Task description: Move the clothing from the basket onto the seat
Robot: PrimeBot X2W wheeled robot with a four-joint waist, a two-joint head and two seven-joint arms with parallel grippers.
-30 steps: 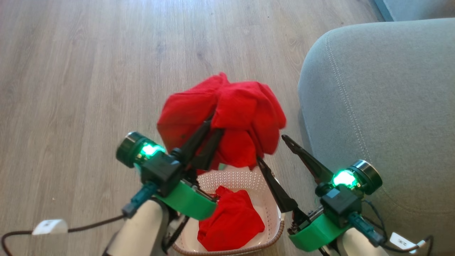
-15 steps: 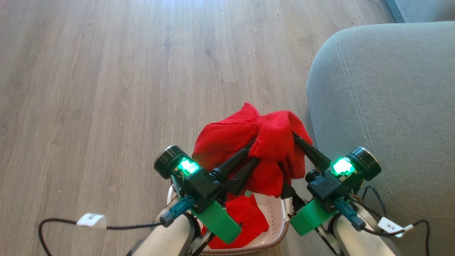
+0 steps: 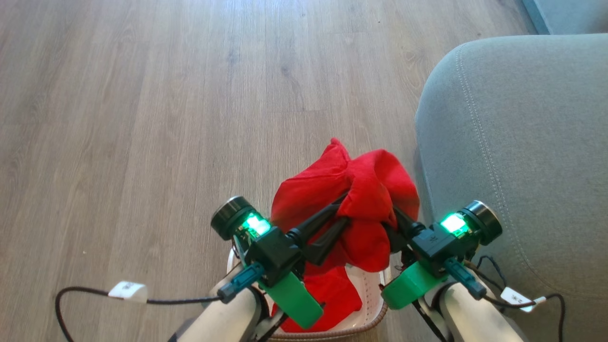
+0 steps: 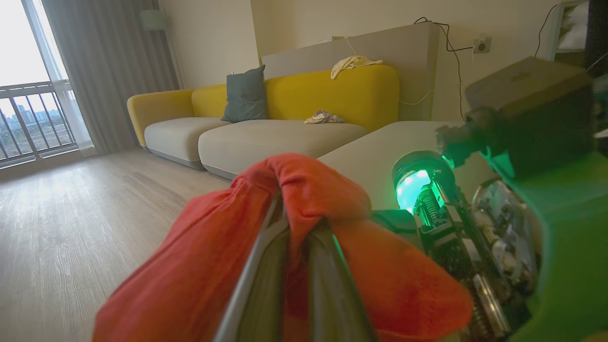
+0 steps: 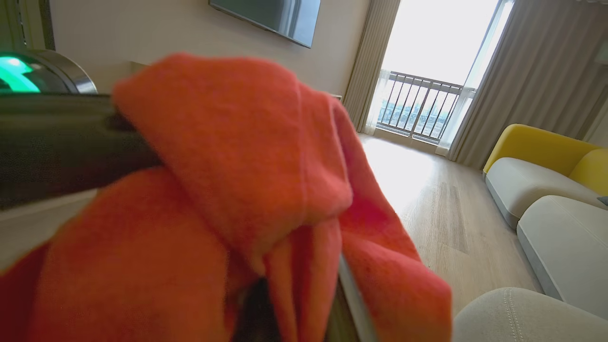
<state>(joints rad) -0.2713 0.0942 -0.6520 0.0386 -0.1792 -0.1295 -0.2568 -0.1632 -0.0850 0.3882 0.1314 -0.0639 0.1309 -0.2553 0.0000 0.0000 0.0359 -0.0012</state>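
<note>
The lifted garment (image 3: pixel 365 190) hangs as a crumpled red bundle right above the basket (image 3: pixel 375 319), clear of its rim. It has no clear long axis; it is only gathered across, from one gripper to the other. The left gripper (image 3: pixel 343 210) enters the bundle from the basket's left side, with its jaws pressed together on a fold of the cloth. The right gripper (image 3: pixel 396 216) enters from the basket's right side. Its fingers are buried in the fabric, and its jaws are closed on the cloth too. A second garment (image 3: pixel 332 297) lies inside the basket, under the bundle.

The seat (image 3: pixel 522 156) stands just beside the basket on its right, and its top looks higher than the basket's rim. So I judge that the coming move goes to the right and a little upward. The right arm is the nearer one to the seat, and the left arm can let go and stay at the basket's left.
</note>
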